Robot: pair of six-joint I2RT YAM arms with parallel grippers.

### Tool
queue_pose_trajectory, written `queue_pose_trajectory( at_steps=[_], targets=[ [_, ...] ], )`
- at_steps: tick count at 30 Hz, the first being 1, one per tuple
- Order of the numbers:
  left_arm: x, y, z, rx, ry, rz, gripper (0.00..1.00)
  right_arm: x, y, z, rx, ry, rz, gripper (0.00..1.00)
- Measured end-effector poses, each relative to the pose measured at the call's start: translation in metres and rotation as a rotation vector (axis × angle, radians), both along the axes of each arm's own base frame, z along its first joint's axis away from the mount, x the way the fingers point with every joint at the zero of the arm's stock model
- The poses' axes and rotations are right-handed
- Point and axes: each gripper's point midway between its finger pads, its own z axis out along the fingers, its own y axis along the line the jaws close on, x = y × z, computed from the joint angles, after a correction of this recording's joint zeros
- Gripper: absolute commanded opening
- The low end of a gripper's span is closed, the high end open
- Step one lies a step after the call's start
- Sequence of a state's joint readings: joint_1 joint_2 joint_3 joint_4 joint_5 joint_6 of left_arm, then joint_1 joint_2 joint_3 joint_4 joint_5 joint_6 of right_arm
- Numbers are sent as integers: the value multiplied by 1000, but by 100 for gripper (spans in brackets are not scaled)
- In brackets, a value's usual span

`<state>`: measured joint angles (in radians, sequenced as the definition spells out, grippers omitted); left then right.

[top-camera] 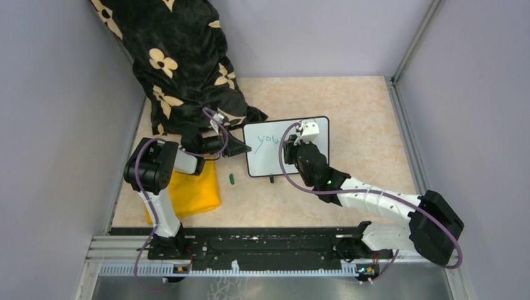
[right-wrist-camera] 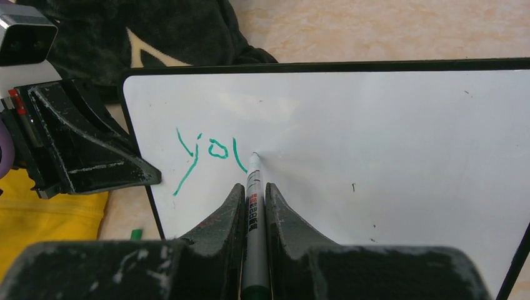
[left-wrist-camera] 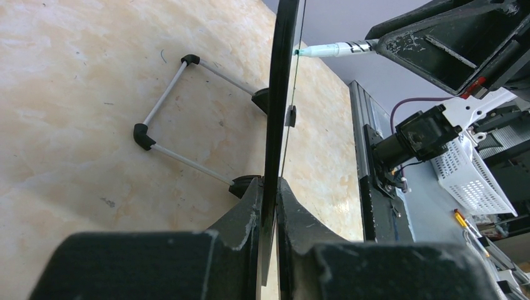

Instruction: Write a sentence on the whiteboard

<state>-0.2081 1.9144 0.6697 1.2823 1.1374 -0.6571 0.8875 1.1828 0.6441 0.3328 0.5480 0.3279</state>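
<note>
1. Top external view: the whiteboard (top-camera: 265, 161) stands near the middle of the bench (top-camera: 362, 106), propped up, with the start of the green sentence (top-camera: 267, 140) at its upper left. The left hand (top-camera: 242, 149) meets the board's left edge. The right hand (top-camera: 289, 147) is in front of the board's face. A yellow cloth (top-camera: 194, 190) lies under the left arm, a small green cap (top-camera: 232, 179) lies between the cloth and the board, and a dark flowered fabric (top-camera: 181, 69) lies behind.
2. Left wrist view: the left hand (left-wrist-camera: 269, 215) is clenched on the whiteboard's (left-wrist-camera: 284, 75) thin black edge, seen edge-on. The board's stand (left-wrist-camera: 181, 119) rests on the bench. The marker (left-wrist-camera: 331, 49), grasped by the right hand (left-wrist-camera: 400, 39), touches the board's face with its green tip.
3. Right wrist view: the right hand (right-wrist-camera: 253, 203) grips the marker (right-wrist-camera: 252, 181), tip on the whiteboard (right-wrist-camera: 387, 156). The sentence (right-wrist-camera: 209, 153) reads "yo" plus one stroke. The left hand (right-wrist-camera: 134, 169) pinches the board's left edge.
</note>
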Motion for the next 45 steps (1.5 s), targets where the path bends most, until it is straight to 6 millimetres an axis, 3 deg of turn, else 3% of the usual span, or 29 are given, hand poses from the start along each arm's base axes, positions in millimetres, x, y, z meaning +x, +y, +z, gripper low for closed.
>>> queue_pose_trajectory(
  at_steps=[29, 38, 45],
  targets=[
    [0, 0, 0, 2, -1, -1, 0, 5, 4, 13, 15, -21, 9, 0],
    [0, 0, -1, 2, -1, -2, 0, -14, -20, 44, 103, -82, 15, 0],
    [0, 0, -1, 3, -2, -3, 0, -11, -41, 27, 51, -58, -69, 0]
  ],
)
